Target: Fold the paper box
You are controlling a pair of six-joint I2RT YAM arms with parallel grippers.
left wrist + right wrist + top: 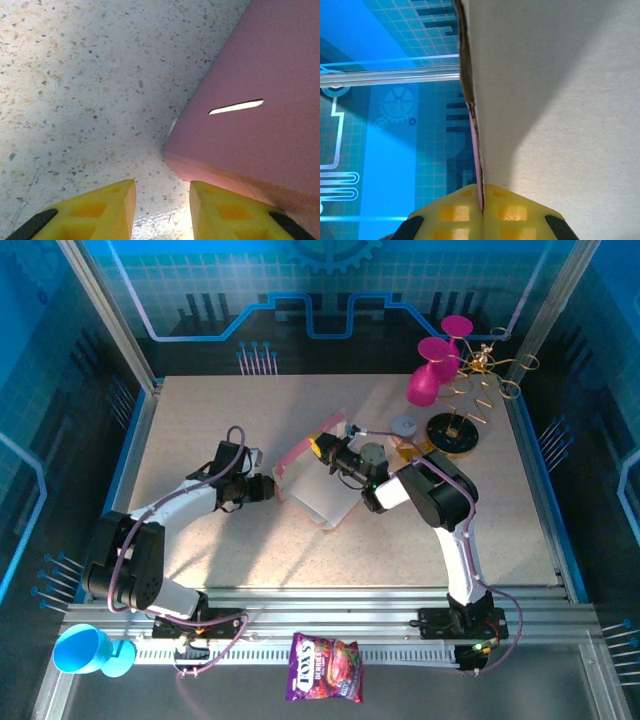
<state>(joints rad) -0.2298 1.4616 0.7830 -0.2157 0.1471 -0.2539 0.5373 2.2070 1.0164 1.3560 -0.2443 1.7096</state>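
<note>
Right tool (482, 202) clenched on box (560, 130) panel edge; left tool (162, 192) parted, empty, beside pink corner. Box likely light, thin, bendy; pinch flap edges near creases.

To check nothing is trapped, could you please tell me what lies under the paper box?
The speckled table runs up to the pink wall of the paper box, nothing lying along that edge. Whatever sits beneath the box itself is covered.

Speckled beige surface (200, 420) ringed by blue wall panels (200, 280) printed with circuit lines and a gear; aluminium posts (105, 310) rise at the surface's far corners, bright light across it.
</note>
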